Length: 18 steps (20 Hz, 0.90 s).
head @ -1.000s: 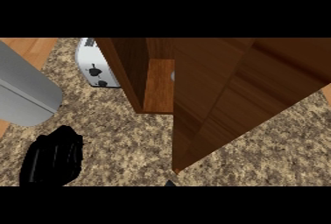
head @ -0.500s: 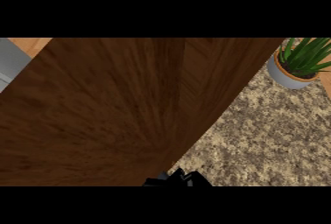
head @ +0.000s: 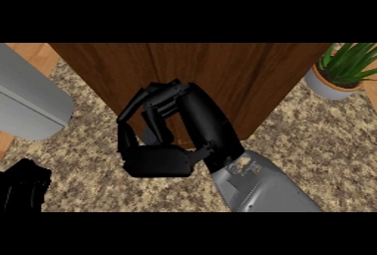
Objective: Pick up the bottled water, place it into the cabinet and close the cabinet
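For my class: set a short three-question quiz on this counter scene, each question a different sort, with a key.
1. True or false: the cabinet door stands wide open.
2. Which thing stands at the far right of the counter? A) toaster B) potted plant C) kettle
3. Fill in: the right hand has its fingers ____ against the cabinet front.

Key: 1 false, the wooden front is only partly open. 2 B. 3 curled, holding nothing that shows. The left hand rests at the lower left edge.
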Motion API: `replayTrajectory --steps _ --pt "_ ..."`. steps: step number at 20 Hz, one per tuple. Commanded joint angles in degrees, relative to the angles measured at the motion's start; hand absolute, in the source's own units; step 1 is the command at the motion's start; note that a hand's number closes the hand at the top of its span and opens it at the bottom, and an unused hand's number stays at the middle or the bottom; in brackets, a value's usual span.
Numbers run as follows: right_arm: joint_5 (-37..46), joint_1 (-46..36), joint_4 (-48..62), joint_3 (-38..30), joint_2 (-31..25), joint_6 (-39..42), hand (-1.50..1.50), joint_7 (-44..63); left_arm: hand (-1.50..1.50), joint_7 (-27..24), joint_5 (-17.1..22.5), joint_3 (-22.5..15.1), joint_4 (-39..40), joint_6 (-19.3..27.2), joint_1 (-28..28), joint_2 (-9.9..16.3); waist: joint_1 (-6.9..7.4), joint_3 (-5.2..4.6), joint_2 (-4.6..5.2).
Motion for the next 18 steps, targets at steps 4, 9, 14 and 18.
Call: replayTrajectory --steps 4,9,14,18 --pt "-8.29 -7.87 22.75 -12.8 -0.1 12.42 1.5 -11.2 1.5 0.79 0.9 3.38 -2.23 -2.22 2.58 1.41 -0.73 0.06 -0.05" --pt "-8.83 -10.81 32.38 -17.1 -2.53 16.54 1.5 -16.1 1.5 -0.39 1.07 4.07 0.05 -4.96 2.34 1.22 -0.1 0.0 0.42" --pt "-10.9 -10.48 32.7 -19.34 -6.4 20.66 1.5 -17.45 1.5 1.44 0.45 2.94 -2.31 -2.83 2.21 0.64 -0.18 0.08 0.5" --pt "-10.29 -9.7 35.23 -19.05 -7.37 22.13 1.5 -20.25 1.5 1.03 0.76 3.96 -1.85 -3.76 1.79 1.14 0.36 0.03 0.82"
